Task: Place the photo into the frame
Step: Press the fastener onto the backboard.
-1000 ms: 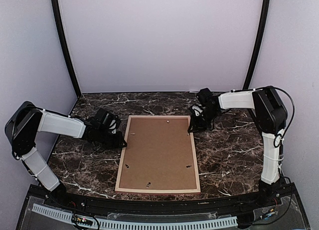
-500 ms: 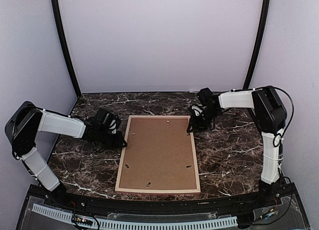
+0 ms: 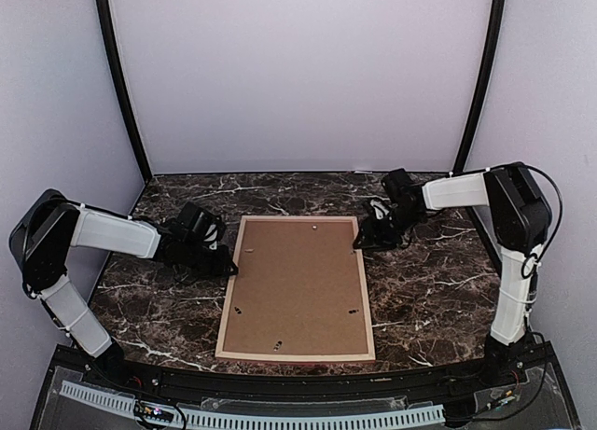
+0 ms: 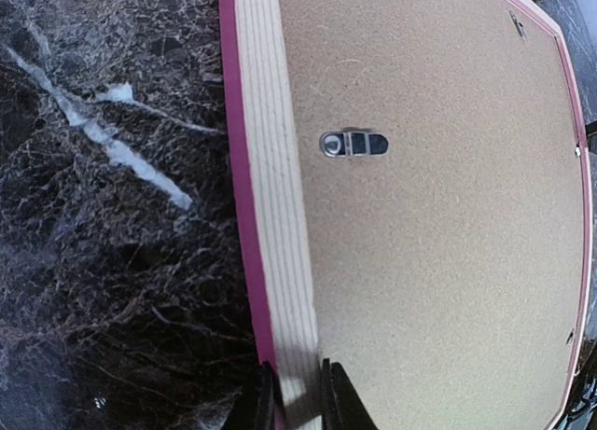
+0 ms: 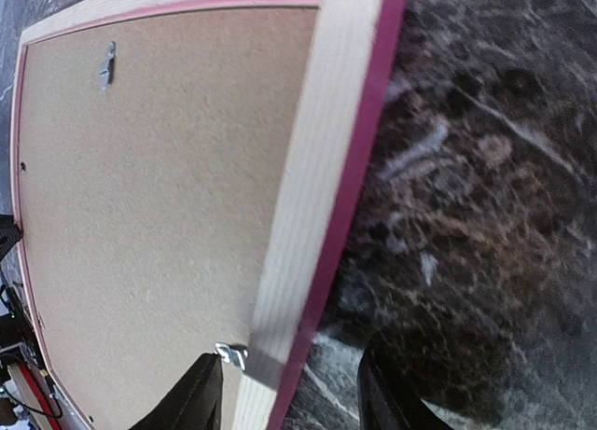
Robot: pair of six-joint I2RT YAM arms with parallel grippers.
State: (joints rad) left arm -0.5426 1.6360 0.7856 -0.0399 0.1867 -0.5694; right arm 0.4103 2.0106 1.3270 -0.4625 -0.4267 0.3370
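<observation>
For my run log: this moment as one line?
frame: face-down, backing board in | left gripper: shut on frame's left rail | right gripper: open, straddling right rail

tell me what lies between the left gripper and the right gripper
The frame, face down with brown backing board up, fills that stretch from left gripper to right gripper, seen in the top view.

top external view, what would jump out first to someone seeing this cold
A large frame lies face down in the middle of the dark marble table, its brown backing board up and a pink-red edge showing. The left arm has its jaws shut on the left rail. The right arm, at the far right corner, has its jaws open astride the rail.
</observation>
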